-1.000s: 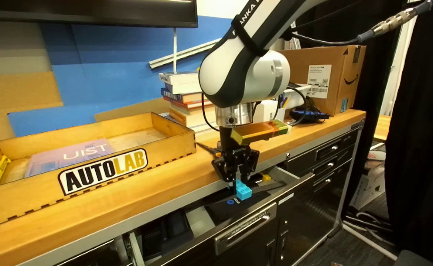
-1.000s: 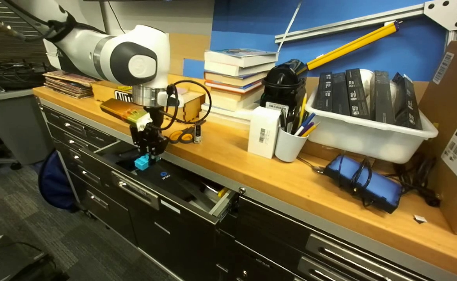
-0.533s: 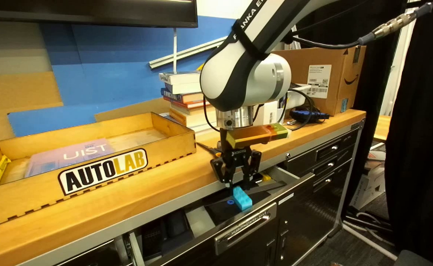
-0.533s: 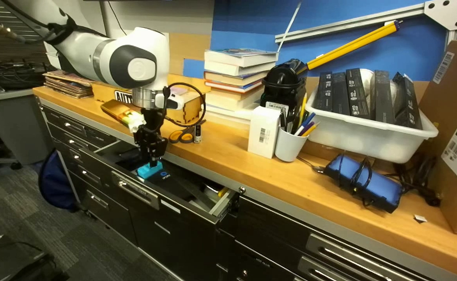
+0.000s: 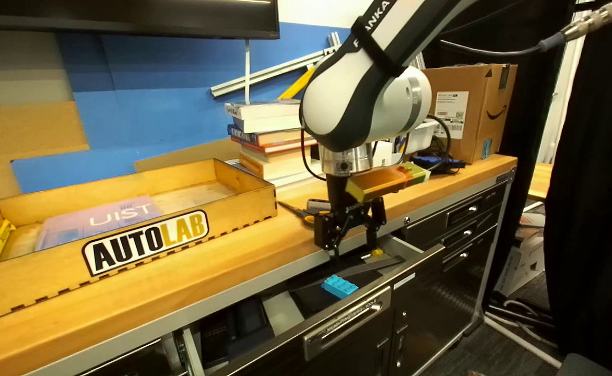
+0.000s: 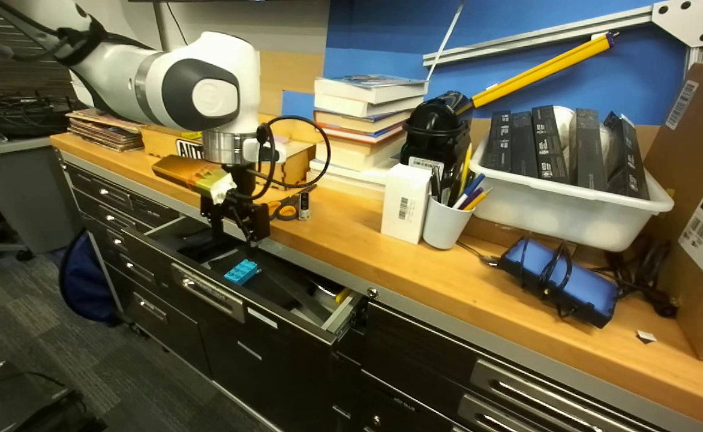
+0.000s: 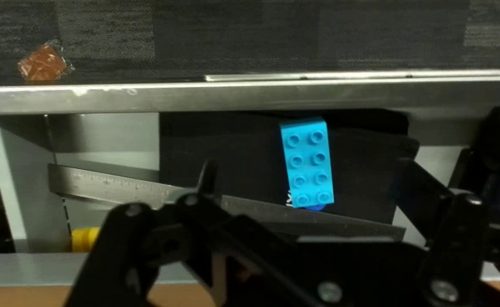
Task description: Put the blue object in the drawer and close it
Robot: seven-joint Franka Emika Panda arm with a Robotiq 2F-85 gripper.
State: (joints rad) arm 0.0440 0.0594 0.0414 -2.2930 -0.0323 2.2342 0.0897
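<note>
The blue brick [image 7: 307, 164] is found lying flat inside the drawer [image 7: 147, 99], studs up, on a black case [image 7: 241, 157], a short end just beside the drawer's front wall. Nothing is gripped: the jaws are spread, and the fingers [image 7: 208, 181] of the gripper [image 5: 354, 253] are poised well apart above the drawer, clear of the brick. The placing is judged done; the drawer is pulled out and has yet to be closed.

The brick is judged to be light, stiff plastic, hardly fragile, with smooth sides that might slip if pinched at a corner. Should a shift be needed, it would best be taken across its width, midway along the 2 long sides; the top is made uneven by 8 studs in 2 rows of 4. It could slide on the case if the drawer were shoved, so a gentle push near the drawer's handle [image 5: 348, 324] is called for.

Above the drawer, on the worktop [image 6: 351, 234], "AUTOLAB" can be read on a wooden tray [image 5: 243, 211], and "UIST" on a purplish sheet [image 5: 97, 224] inside it. On the arm [image 5: 337, 99] over the drawer, "F" and "ANKA" are parted by a black strap [image 5: 376, 48]. A curved-arrow logo is borne by a cardboard box [image 5: 475, 115] beyond the drawer's end. The handle's label seems to begin "MEASURING"; the rest is blurred. White letters on the case, beside the brick, cannot be made out.
</note>
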